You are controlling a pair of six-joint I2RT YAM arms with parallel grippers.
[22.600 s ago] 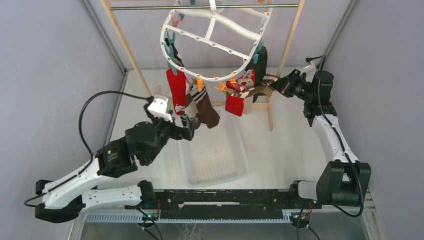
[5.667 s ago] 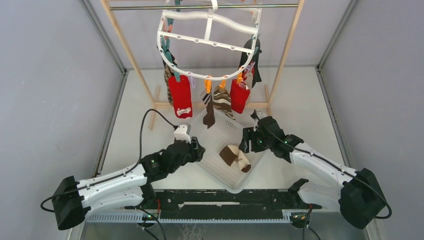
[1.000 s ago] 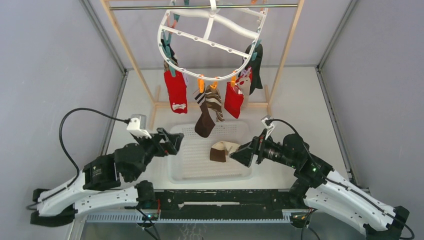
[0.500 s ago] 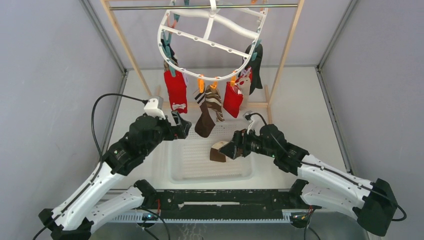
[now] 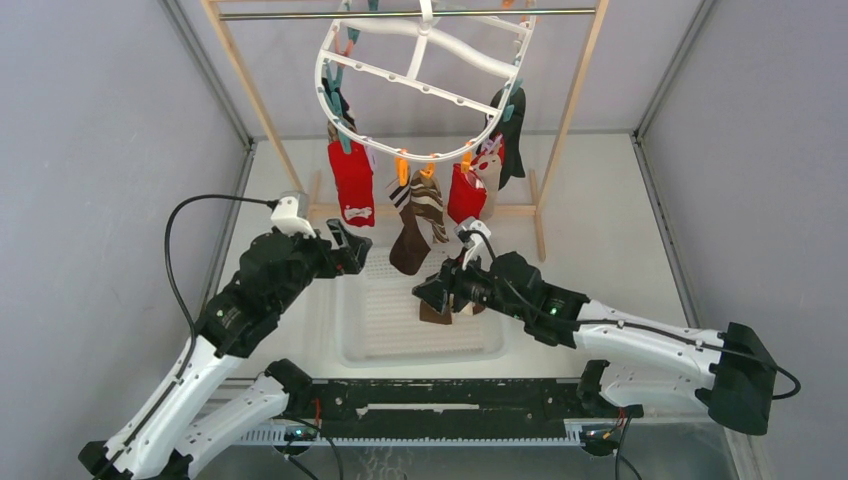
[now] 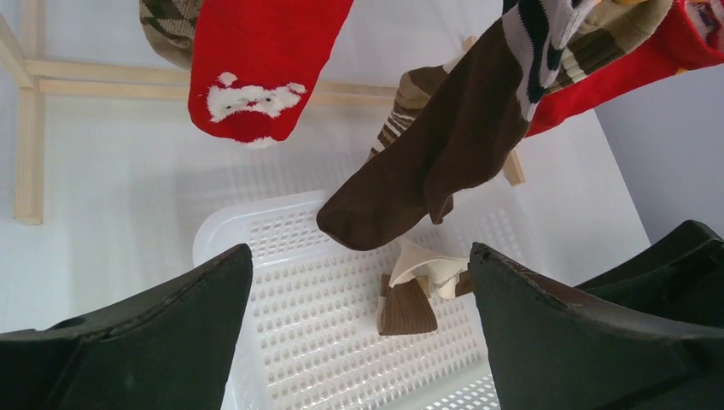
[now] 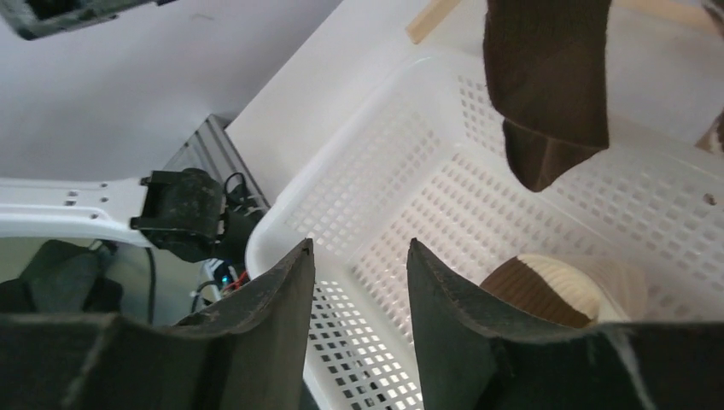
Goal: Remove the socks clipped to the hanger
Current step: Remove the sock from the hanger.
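The white oval hanger (image 5: pixel 425 85) hangs from the rod. Clipped to it are a red sock (image 5: pixel 353 182), a brown striped sock (image 5: pixel 415 225), a second red sock (image 5: pixel 465 195) and a black sock (image 5: pixel 512 125). A brown and beige sock (image 5: pixel 438 312) lies in the basket (image 5: pixel 355 340). My left gripper (image 5: pixel 345 250) is open at the basket's far left corner, below the red sock (image 6: pixel 256 77) and facing the brown sock's toe (image 6: pixel 401 201). My right gripper (image 5: pixel 425 292) hovers over the basket, its jaws a narrow gap apart with nothing between them, below the brown toe (image 7: pixel 546 94).
A wooden rack with a metal rod (image 5: pixel 400 14) carries the hanger; its posts (image 5: pixel 265 110) and foot bar (image 5: pixel 520 210) stand behind the basket. Grey walls close in left and right. Orange and teal clips (image 5: pixel 402 165) dangle from the hanger's rim.
My right gripper has moved left and back over the basket while its jaws widened. My left gripper came down to the basket's far left corner, staying wide open.
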